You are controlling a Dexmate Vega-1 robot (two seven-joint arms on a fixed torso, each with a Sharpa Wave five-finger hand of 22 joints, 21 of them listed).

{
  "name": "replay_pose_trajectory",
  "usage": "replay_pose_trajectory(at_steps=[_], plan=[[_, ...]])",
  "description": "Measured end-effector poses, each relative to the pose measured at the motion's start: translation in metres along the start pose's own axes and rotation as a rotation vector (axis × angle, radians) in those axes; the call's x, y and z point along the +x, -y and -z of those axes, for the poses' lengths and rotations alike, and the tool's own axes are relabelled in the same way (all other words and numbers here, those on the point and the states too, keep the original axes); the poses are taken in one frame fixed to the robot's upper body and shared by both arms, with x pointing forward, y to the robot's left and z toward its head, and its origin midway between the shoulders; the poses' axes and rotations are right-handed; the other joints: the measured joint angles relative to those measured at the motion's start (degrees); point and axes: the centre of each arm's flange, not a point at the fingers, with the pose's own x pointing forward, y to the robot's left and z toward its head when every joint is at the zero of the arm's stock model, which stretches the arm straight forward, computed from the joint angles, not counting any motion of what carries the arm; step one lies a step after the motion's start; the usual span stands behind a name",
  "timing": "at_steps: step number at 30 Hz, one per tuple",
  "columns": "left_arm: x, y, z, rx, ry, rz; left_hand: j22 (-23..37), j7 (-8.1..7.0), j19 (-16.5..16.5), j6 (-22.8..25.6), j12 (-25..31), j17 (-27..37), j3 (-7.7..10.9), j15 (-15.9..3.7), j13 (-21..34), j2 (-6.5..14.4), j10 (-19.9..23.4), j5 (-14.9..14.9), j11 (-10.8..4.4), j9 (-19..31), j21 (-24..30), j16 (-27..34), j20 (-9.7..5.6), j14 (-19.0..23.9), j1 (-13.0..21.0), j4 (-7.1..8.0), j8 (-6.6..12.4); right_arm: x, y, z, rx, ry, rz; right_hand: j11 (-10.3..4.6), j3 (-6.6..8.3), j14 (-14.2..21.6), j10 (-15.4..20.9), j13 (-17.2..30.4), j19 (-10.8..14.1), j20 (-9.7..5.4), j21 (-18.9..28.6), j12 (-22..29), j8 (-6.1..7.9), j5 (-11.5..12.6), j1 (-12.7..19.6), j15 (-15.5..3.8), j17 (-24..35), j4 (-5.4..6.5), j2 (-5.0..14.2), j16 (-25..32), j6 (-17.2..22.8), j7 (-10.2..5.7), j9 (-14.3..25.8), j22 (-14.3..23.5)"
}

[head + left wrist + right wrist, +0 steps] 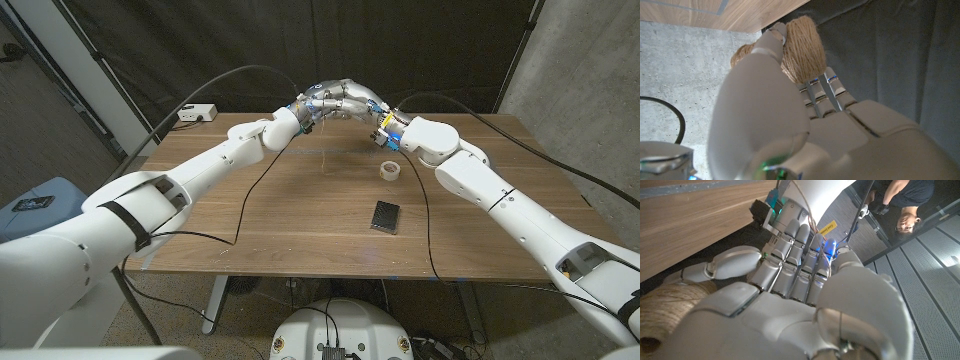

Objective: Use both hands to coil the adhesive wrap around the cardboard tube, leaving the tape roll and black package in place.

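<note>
Both arms come in from the bottom corners of the head view and meet high over the far edge of the wooden table, where the left hand and the right hand are pressed together in one cluster, well above the tabletop. You can't really make out what's between them from up here. Down on the table, a small tape roll sits near the right forearm, and a black package lies flat a bit nearer the camera, the two apart from each other. A little white box with a cable sits at the far left corner. Over in the left wrist view, the palm side of the left hand fills the lower part, and its fingers reach up against a tube wrapped in brownish twine, with the thumb lying across the front of it, so this hand is clearly grasping the wrapped tube. Wood grain of the table shows past it. From the right wrist view, the right hand has its fingers laid up against the left hand's wrist, and the twine-wrapped tube sits off its little-finger side, one open end showing; it looks held by the left hand. A person shows in the far background.
</note>
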Motion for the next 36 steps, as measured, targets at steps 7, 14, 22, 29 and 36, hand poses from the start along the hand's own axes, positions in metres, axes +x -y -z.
replay_pose_trajectory(at_steps=[7,14,22,29,36], plan=[[0.0,0.003,-0.001,-0.003,0.001,0.013,-0.29,0.04,0.0,0.04,-0.02,0.0,0.0,0.01,0.01,0.0,0.0,0.0,0.0,0.0,0.0,-0.03,0.0,-0.01,0.0,0.0,0.0,0.001,0.005,-0.004,-0.006,0.016,0.008,0.2,0.0,0.0,0.2,0.0,0.01,0.01,0.45,0.0,-0.21,0.0,0.0,0.0,0.07,0.0,0.0,0.0,0.0,0.0,0.0,0.0],[-0.002,0.006,-0.002,-0.003,0.005,0.028,-0.28,0.05,0.0,0.04,-0.05,0.0,0.0,0.01,0.02,0.0,0.0,0.0,0.0,0.0,0.12,-0.16,0.0,-0.01,0.0,0.0,0.01,0.003,0.01,-0.008,-0.017,0.029,0.017,0.2,-0.16,0.0,0.2,0.28,0.45,0.01,0.45,0.0,-0.22,0.0,0.0,0.0,0.57,-0.16,0.0,0.0,-0.01,0.0,-0.01,0.0],[-0.006,0.011,-0.005,-0.008,0.013,0.04,-0.28,0.05,-0.52,0.04,-0.22,0.0,0.0,0.02,0.05,0.0,-0.01,0.0,-0.01,0.0,0.45,-0.22,0.11,-0.02,0.0,0.0,0.01,0.004,0.016,-0.012,-0.04,0.043,0.032,0.2,-0.16,0.0,0.2,0.57,0.45,0.01,0.9,0.0,-0.43,0.0,0.0,0.0,0.87,-0.16,0.0,0.4,-0.01,-0.01,-0.01,0.0],[-0.008,0.012,-0.006,-0.012,0.016,0.046,-0.28,0.05,-0.52,0.04,-0.29,0.0,0.0,0.02,0.22,0.0,-0.01,-0.01,-0.01,0.0,0.45,-0.28,0.11,-0.02,0.0,0.0,0.0,0.005,0.022,-0.013,-0.053,0.047,0.041,0.2,-0.33,0.1,0.2,0.58,0.45,0.01,0.9,-0.22,-0.5,0.0,0.0,0.1,0.87,0.01,0.0,0.4,0.31,0.31,-0.01,0.0],[-0.01,0.014,-0.008,-0.016,0.02,0.054,-0.28,0.06,-0.51,0.04,-0.4,0.0,0.0,0.02,0.22,0.0,-0.01,-0.05,-0.01,0.0,0.44,-0.09,0.11,-0.02,0.0,0.0,-0.06,0.006,0.028,-0.014,-0.072,0.05,0.052,0.51,-0.33,0.3,0.5,0.8,0.68,-0.22,0.9,-0.22,-0.64,0.0,0.0,0.3,1.13,0.01,0.0,0.4,0.31,0.3,-0.01,0.0]])
